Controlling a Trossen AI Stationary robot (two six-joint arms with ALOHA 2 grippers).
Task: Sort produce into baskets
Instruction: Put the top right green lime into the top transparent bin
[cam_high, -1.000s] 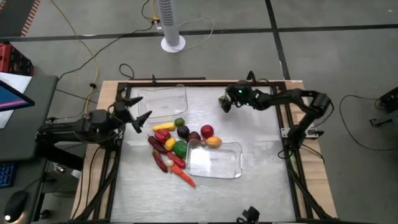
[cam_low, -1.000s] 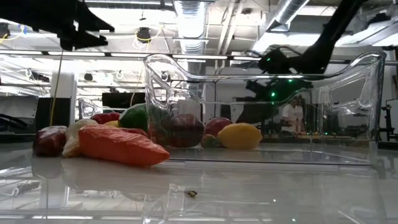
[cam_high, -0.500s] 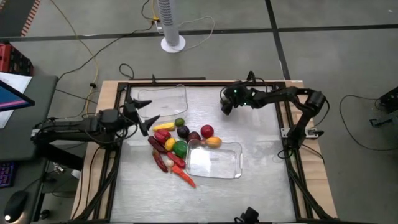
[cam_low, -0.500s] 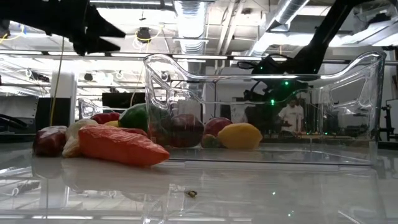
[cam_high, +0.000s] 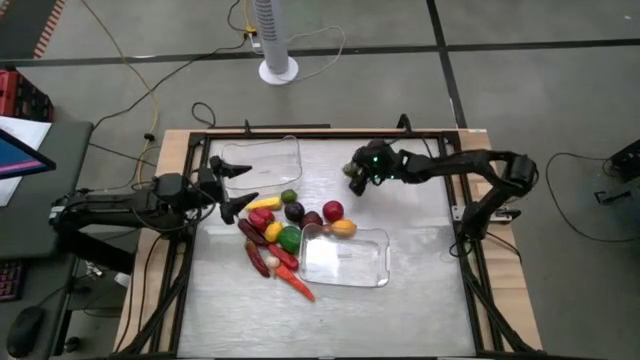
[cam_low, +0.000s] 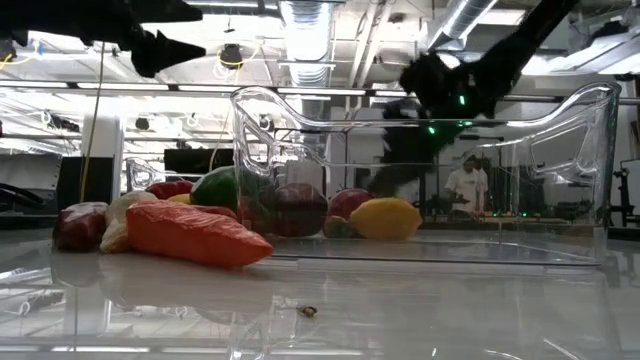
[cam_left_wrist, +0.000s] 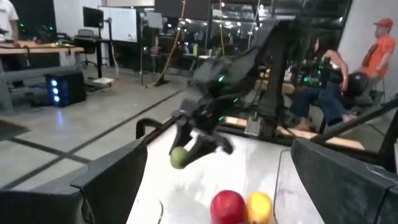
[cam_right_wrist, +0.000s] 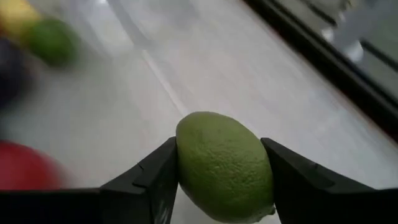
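Observation:
The produce (cam_high: 283, 230) lies in a pile on the table's middle: red, green, yellow, purple and orange pieces, with an orange carrot (cam_low: 195, 236) nearest. One clear basket (cam_high: 262, 162) stands at the far left. The other basket (cam_high: 345, 258) stands near the middle, beside the pile. My right gripper (cam_high: 355, 182) is shut on a green lime (cam_right_wrist: 224, 165) above the table, right of the far basket; the lime also shows in the left wrist view (cam_left_wrist: 178, 157). My left gripper (cam_high: 236, 187) is open and empty, just left of the pile. My right gripper pinches the lime between its two fingers, one finger on each side (cam_right_wrist: 185, 168). The fingers slant down from the table's far right. The lime is lifted clear of the table.
A black frame rail (cam_high: 460, 200) runs along the table's edges. A white fan stand (cam_high: 278, 68) is on the floor beyond the far edge. People (cam_left_wrist: 373, 50) sit in the room beyond the table. Bare tabletop (cam_high: 420, 240) lies at the right.
My left gripper has moved toward the table's right, up to the produce pile, staying open. My right gripper has moved a little toward the table's left and near side with the lime, toward the pile.

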